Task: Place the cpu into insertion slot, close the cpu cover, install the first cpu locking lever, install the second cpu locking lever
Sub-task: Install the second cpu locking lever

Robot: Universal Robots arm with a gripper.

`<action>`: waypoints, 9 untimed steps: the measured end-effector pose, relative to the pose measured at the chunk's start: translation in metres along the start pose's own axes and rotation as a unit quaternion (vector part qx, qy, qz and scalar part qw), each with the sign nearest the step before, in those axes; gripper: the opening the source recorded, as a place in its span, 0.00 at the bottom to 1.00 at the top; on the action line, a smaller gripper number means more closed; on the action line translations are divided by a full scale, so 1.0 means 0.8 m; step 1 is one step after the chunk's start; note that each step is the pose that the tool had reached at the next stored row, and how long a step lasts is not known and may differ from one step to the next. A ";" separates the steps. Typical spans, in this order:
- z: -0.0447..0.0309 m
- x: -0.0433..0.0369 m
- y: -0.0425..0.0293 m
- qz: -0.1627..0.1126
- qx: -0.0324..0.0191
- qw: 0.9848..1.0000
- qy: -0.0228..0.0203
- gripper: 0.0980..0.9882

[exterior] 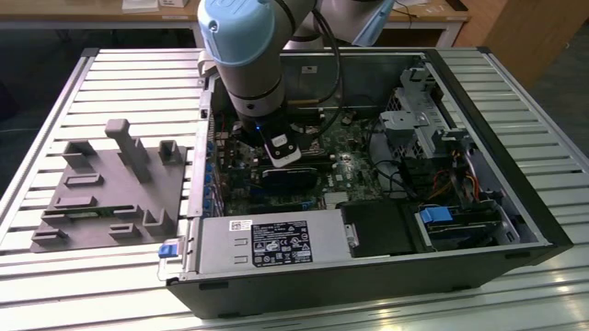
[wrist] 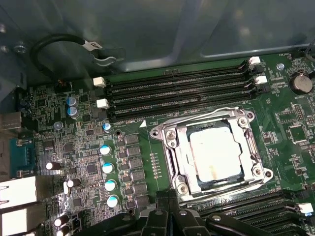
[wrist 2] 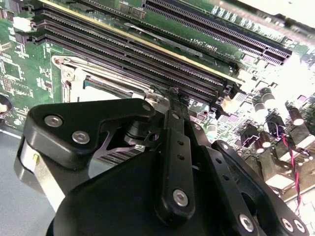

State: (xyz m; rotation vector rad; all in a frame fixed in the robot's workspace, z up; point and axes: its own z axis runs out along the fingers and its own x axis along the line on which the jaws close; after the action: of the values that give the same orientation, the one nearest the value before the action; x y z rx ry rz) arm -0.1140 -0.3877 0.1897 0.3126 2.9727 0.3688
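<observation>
In the first wrist view the cpu [wrist: 215, 154] lies in the insertion slot [wrist: 173, 162] on the green board, its pale metal top showing through the cut-out. The silvery cpu cover [wrist: 180, 156] lies flat around it. One thin wire lever [wrist: 197, 118] runs along the side by the memory slots, and another [wrist: 231, 188] runs along the opposite side. My gripper [wrist: 167, 199] is shut and stands just off the socket's edge. In the second wrist view my gripper [wrist 2: 166, 93] has its tips together at the edge of the cover [wrist 2: 74, 76], touching a silvery lever end.
In the exterior view the arm [exterior: 244, 62] reaches down into the open computer case [exterior: 515, 179]. A black card [exterior: 290, 179] sits just below the wrist. A power supply [exterior: 267, 241] fills the case's near side. A grey fixture [exterior: 110, 186] lies on the exterior view's left. Long memory slots [wrist: 177, 93] flank the socket.
</observation>
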 end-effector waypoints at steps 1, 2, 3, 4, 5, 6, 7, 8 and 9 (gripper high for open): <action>0.0000 0.000 0.0000 0.000 0.002 1.000 0.000 0.00; 0.0000 0.000 0.0000 -0.001 0.003 1.000 -0.001 0.00; 0.0000 0.000 -0.0001 -0.001 0.004 1.000 -0.001 0.00; 0.0000 0.000 -0.0001 -0.001 0.005 1.000 -0.001 0.00; 0.0000 0.000 0.0000 -0.001 0.005 1.000 -0.001 0.00; 0.0000 0.000 0.0000 -0.001 0.006 1.000 -0.001 0.00; 0.0000 0.000 0.0000 -0.001 0.007 1.000 -0.001 0.00; -0.0002 0.000 0.0000 -0.001 0.008 1.000 -0.002 0.00; -0.0004 0.000 0.0000 -0.001 0.009 1.000 -0.002 0.00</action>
State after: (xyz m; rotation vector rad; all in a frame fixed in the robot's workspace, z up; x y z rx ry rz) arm -0.1139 -0.3877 0.1900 0.3105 2.9743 0.3422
